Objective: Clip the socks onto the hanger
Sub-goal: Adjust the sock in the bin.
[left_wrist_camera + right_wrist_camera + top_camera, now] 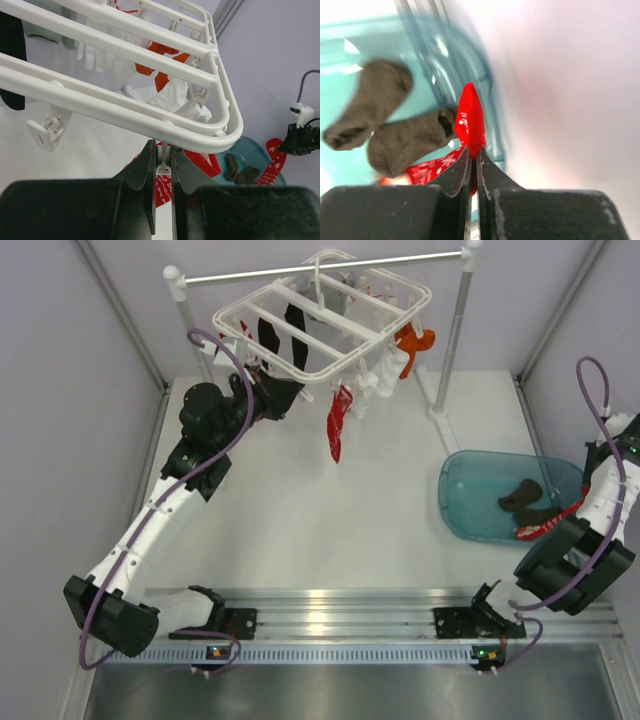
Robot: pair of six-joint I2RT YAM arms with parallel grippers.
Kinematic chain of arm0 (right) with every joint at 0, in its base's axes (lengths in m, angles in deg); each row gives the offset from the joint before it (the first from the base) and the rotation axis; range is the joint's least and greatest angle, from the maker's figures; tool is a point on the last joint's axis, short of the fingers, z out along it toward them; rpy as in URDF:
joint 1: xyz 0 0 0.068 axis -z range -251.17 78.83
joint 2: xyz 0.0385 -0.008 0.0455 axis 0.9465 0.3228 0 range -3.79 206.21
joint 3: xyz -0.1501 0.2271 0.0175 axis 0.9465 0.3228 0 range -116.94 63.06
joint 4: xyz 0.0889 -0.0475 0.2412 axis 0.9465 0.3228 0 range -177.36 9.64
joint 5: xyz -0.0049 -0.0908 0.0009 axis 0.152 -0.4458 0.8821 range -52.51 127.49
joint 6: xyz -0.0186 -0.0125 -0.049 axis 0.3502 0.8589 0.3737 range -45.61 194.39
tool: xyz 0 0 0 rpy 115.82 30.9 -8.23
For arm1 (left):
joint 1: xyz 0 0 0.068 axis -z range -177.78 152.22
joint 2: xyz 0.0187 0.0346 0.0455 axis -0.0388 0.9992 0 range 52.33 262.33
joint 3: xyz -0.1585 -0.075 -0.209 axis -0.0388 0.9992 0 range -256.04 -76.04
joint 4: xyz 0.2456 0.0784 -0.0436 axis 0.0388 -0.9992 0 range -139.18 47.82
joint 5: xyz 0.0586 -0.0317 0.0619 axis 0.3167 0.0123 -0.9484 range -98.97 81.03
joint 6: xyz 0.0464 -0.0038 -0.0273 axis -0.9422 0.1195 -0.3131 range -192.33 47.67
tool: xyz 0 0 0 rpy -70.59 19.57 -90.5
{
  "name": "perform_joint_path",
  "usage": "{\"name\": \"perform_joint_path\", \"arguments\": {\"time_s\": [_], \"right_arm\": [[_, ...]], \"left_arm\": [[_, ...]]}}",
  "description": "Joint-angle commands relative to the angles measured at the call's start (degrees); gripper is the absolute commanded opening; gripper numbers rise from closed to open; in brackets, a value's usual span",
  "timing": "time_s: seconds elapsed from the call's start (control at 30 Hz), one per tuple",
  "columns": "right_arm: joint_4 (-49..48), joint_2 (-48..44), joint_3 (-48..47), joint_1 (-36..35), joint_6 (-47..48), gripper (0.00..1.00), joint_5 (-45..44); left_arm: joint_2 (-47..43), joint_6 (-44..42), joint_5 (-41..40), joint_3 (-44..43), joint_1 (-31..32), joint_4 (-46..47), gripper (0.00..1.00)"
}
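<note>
We see two arms built of white links and black joints, the left arm [150, 523] and the right arm [606, 502]. Behind the fingers [142, 170], which are black, wedge-shaped and scuffed, a purple cable [246, 390] loops along each arm down to black bases [222, 621].

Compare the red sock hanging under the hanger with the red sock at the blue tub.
The hanging red sock dangles straight down from the hanger; the tub red sock is being lifted over the tub rim. The right gripper pinches the tub red sock; the hanging red sock is across the table from it. Both are red with white patterning.
</note>
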Motion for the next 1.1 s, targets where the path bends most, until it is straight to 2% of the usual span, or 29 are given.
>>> {"name": "perform_joint_path", "arguments": {"time_s": [0.0,0.13,0.3,0.4,0.5,0.57,0.63,0.7,0.77,0.83,0.9,0.93,1.03,1.07], "right_arm": [[1.3,-5.4,-5.2,-0.7,5.0,0.0,7.0],[2.4,-8.8,-6.9,-0.6,7.7,0.0,17.1],[1.0,-17.2,-4.8,-0.7,10.4,0.0,40.5],[0.5,-20.4,-4.5,-1.4,8.7,0.0,53.6],[4.1,-22.5,-5.9,-5.5,9.6,0.0,62.9],[8.6,-23.2,-7.6,-11.7,11.8,0.0,66.1],[8.8,-23.8,-7.5,-18.3,11.1,0.0,67.7],[4.8,-24.6,-6.5,-22.1,6.4,0.0,67.8],[0.8,-25.2,-4.5,-27.0,-0.7,0.0,64.1],[-4.9,-25.4,-2.5,-28.6,-5.2,0.0,60.8],[-9.9,-26.0,0.4,-28.7,-14.1,0.0,56.2],[-13.4,-26.4,1.7,-28.6,-16.6,0.0,50.1],[-17.0,-29.8,7.3,-28.0,-23.6,0.0,40.2],[-17.5,-30.6,8.8,-27.4,-24.2,0.0,39.8]], "left_arm": [[-0.4,-0.6,-0.4,-1.6,0.0,3.5,0.0],[-0.8,-0.1,-0.4,-1.4,0.0,3.6,0.0],[-1.2,0.3,-0.2,-1.2,0.0,3.9,0.0],[-1.2,0.7,-0.2,-0.9,0.0,4.0,0.0],[-1.0,0.8,0.3,-0.9,0.0,4.4,0.0],[-0.9,0.8,0.4,-0.9,0.0,4.7,0.0],[-0.7,1.0,0.9,-1.1,0.0,4.9,0.0],[-0.8,0.9,1.0,-1.2,0.0,4.9,0.0],[-0.8,0.8,0.9,-1.2,0.0,4.8,0.0],[-0.9,0.7,0.7,-1.0,0.0,4.6,0.0],[-1.1,0.7,0.9,-0.9,0.0,4.4,0.0],[-1.2,0.7,0.9,-0.9,0.0,4.5,0.0],[-1.2,0.7,0.9,-0.9,0.0,4.5,0.0],[-1.3,0.7,0.9,-0.9,0.0,4.5,0.0]]}}
